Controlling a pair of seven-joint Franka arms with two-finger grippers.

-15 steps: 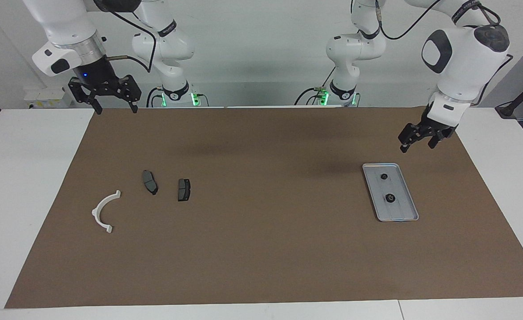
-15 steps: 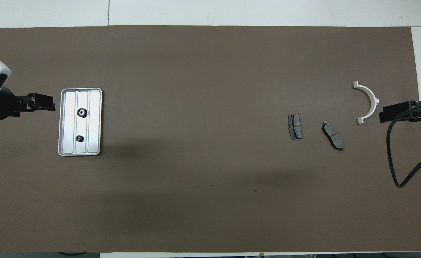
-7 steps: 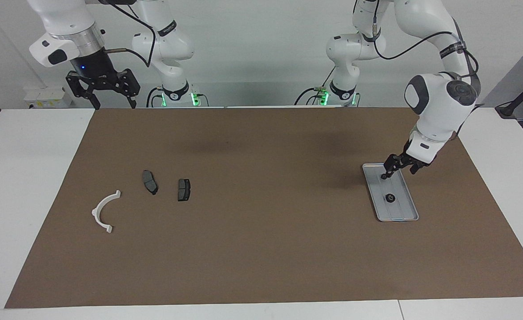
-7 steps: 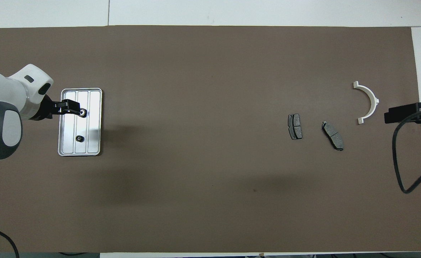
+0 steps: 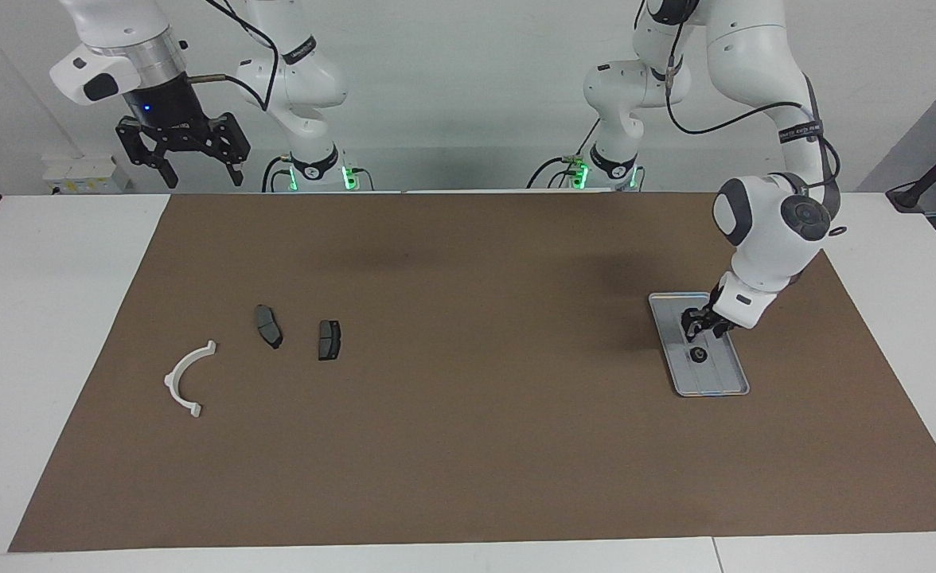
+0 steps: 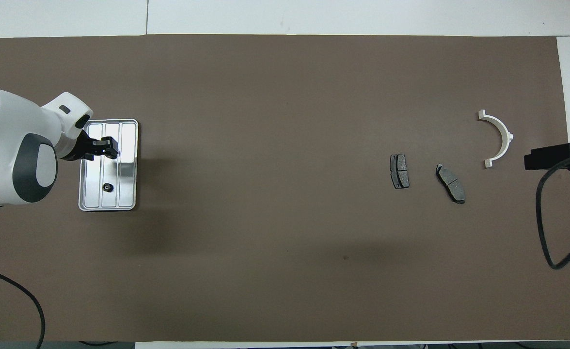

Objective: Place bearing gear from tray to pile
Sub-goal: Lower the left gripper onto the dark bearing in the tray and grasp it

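The silver tray (image 5: pixel 719 380) (image 6: pixel 127 194) lies at the left arm's end of the brown mat. Two small dark bearing gears sit in it. My left gripper (image 5: pixel 692 330) (image 6: pixel 112 151) is low over the tray, just above the gear farther from the robots (image 5: pixel 698 355), which it covers in the overhead view. In the facing view it hides the nearer gear (image 6: pixel 106 186). The pile lies at the right arm's end: a white curved bracket (image 5: pixel 170 380) (image 6: pixel 507 135) and two dark brake pads (image 5: pixel 268 325) (image 6: pixel 399 170). My right gripper (image 5: pixel 201 181) (image 6: pixel 549 157) hangs open and high, beside the pile.
The brown mat (image 5: pixel 468 446) covers most of the white table. A black cable (image 6: pixel 542 218) loops from the right arm over the mat's edge. Another cable (image 6: pixel 18 295) curves in at the left arm's corner.
My left arm has swung from beside the tray down over it, onto the farther gear. The right gripper has risen a little. The parts on the mat have not moved.
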